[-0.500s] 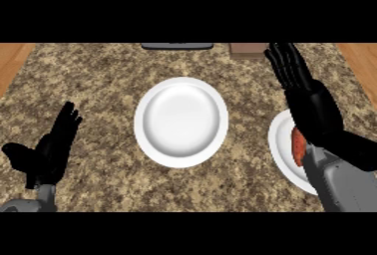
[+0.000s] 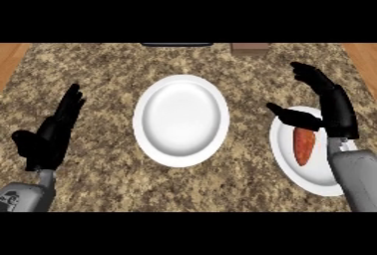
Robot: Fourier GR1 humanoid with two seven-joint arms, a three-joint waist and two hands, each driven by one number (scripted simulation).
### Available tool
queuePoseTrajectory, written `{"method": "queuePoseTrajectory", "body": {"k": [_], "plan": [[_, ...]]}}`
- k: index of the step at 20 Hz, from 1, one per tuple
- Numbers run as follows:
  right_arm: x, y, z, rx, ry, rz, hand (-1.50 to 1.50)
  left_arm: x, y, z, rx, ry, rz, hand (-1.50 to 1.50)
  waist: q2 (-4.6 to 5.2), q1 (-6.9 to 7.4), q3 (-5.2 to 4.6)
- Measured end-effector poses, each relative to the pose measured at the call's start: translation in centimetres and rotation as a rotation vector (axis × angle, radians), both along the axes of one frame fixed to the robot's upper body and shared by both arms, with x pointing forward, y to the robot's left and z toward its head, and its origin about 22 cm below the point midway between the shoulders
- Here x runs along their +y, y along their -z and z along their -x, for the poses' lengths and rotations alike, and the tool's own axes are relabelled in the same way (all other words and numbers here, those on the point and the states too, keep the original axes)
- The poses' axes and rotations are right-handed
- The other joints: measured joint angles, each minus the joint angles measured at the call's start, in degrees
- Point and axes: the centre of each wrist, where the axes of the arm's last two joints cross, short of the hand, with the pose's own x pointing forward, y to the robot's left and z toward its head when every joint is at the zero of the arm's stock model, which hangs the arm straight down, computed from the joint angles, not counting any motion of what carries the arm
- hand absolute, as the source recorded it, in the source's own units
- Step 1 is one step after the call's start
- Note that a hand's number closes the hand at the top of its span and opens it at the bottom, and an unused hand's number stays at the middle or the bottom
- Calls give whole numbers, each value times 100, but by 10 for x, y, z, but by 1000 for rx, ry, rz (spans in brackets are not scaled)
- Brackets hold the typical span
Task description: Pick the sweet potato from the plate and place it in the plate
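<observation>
Drawing back from the tabletop's (image 2: 110, 184) far edge and lowering toward the right-edge plate (image 2: 283, 149): right robot hand (image 2: 333, 107), fingers spread, thumb reaching over the rim, pinching nothing. Lying untouched on that plate, just beside the thumb: sweet potato (image 2: 303, 144). Waiting bare at the tabletop's middle: centre plate (image 2: 180, 119). Resting near the left edge, fingers straight and upright: left robot hand (image 2: 52, 134). Nothing finished yet, seemingly; grasping, lifting, carrying across and setting down all remaining.
</observation>
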Motion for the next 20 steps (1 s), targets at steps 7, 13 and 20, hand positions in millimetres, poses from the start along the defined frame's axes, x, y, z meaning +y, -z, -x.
{"method": "queuePoseTrajectory", "body": {"k": [7, 13, 20], "plan": [[32, 73, 16, 146, 274, -14, -150, -22, -3, -20, 17, 33, -28, 0, -61, 44, 68], [22, 65, 31, 104, 378, 179, -150, -22, 0, -24, 23, 39, -39, 0, -104, 26, 74], [-5, 0, 39, 255, 404, 368, -150, -18, -1, -27, 31, 35, -40, 0, -133, -10, 60]]}}
